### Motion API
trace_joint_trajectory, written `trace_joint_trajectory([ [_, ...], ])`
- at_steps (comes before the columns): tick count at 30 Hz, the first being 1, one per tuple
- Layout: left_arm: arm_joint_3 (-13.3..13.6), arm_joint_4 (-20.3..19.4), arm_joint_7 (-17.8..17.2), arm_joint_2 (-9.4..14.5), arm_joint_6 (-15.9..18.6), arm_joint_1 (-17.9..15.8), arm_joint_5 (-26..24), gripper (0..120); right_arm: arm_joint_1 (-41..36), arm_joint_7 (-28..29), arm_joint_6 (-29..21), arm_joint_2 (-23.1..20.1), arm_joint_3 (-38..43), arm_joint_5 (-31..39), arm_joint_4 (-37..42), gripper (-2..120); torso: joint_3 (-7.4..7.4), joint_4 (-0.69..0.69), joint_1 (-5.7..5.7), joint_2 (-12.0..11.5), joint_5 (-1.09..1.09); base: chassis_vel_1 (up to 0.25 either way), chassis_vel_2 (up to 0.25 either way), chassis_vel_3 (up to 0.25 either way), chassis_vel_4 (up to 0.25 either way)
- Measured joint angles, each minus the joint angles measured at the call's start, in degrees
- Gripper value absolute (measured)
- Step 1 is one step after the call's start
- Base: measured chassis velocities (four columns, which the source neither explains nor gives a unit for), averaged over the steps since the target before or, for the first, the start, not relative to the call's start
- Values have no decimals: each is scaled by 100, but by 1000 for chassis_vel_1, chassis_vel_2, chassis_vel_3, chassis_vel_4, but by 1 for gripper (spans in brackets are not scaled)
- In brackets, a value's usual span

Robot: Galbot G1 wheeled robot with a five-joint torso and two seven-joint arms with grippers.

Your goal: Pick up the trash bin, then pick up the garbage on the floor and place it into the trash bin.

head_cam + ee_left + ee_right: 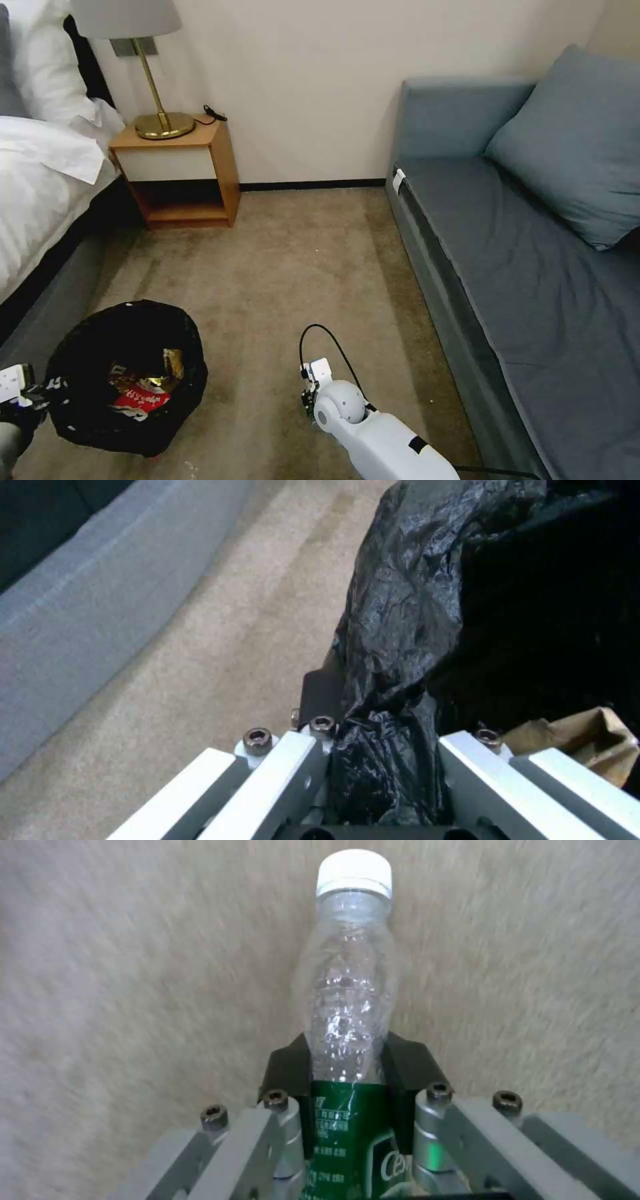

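Trash bin (127,380) on beige carpet (287,267) between bed (40,200) and sofa (527,267).

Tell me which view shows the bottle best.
The right wrist view: the clear, green-labelled bottle sits between the right gripper's fingers, white cap outward, over the carpet. In the head view the right arm hides it; the left wrist view faces the trash bin.

Black-lined trash bin (127,380) holding wrappers; clear bottle (347,1005) gripped.
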Motion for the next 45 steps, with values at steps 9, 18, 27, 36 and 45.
trace_joint_trajectory([
  [9,20,-30,-1,-6,0,12,0,3,-53,-253,586,-600,209,-6,1388,20,0,0,0,0,1,0,0,0,0],
  [18,38,-100,-14,-15,0,35,5,3,115,-1200,1685,-1035,-147,-381,2660,20,0,-1,0,0,0,0,0,0,0],
  [27,15,-167,-22,-58,0,108,51,3,1046,-1780,2952,-576,-1340,-362,2843,20,0,1,0,0,-1,0,0,0,0],
  [36,-31,-156,-23,-87,0,140,60,3,1717,-1701,3240,626,-2311,-580,1611,20,0,1,0,0,-3,0,0,0,0],
  [45,-60,-107,-20,-62,0,122,62,3,1770,-1624,3233,979,-2487,-676,1182,33,0,0,0,0,-3,0,0,0,0],
])
